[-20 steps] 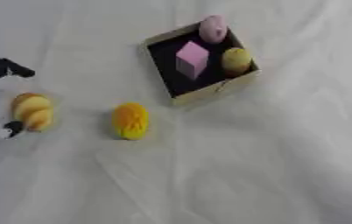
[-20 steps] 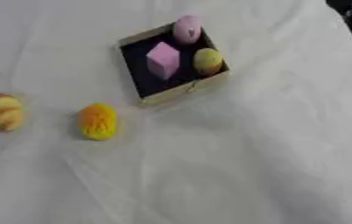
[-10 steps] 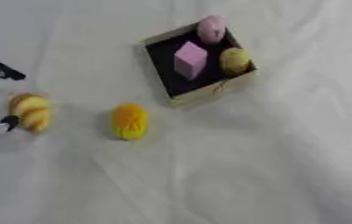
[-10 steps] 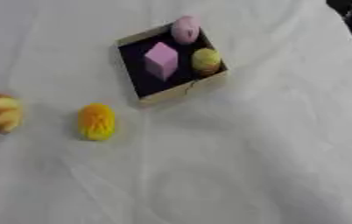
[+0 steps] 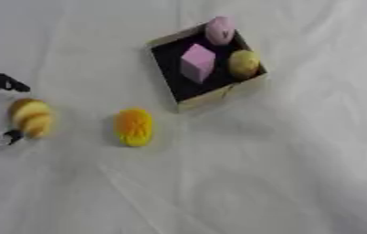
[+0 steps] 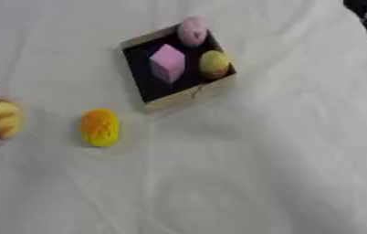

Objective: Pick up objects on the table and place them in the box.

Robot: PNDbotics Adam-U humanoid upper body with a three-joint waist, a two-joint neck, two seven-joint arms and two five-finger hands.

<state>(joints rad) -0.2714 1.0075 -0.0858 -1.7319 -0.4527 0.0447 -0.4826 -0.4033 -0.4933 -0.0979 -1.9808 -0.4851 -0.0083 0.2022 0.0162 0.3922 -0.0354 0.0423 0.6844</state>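
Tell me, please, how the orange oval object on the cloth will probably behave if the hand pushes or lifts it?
The orange oval object looks rounded and lies on its long side, so a push may roll it sideways. The white cloth is wrinkled, which could slow it. It seems small, probably light.

White cloth covers the counter, creased and wrinkled across the lower half. Up top, just right of centre, sits the box, turned askew. Left of centre lies an orange-yellow oval piece, apart from the box. At the far left edge rests a tan and yellow lump.
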